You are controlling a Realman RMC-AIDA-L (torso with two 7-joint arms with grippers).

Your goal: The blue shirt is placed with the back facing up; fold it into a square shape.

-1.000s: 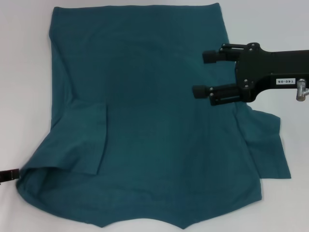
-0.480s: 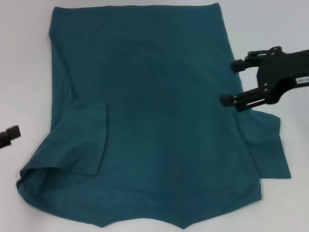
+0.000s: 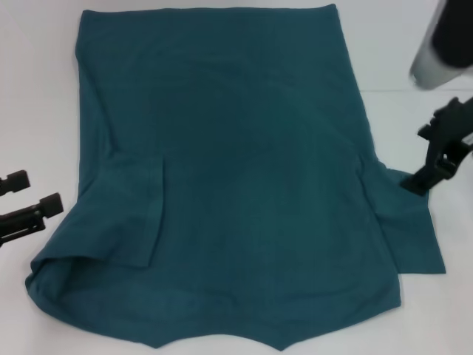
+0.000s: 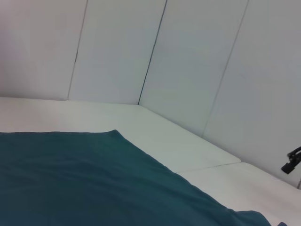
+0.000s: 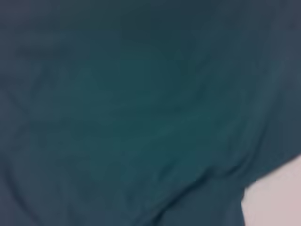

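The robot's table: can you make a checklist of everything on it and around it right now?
Surface: white table, bare around the cloth.
Job's things: blue shirt lies spread flat; left sleeve is folded in over the body, right sleeve sticks out to the side. Not yet a square.
Clutter: nothing seen.
Grippers: left gripper is open, beside the shirt's left edge, holding nothing. Right gripper is open at the shirt's right edge, by the right sleeve, holding nothing.
Cables: nothing seen.
Surroundings: white wall panels behind the table in the left wrist view.
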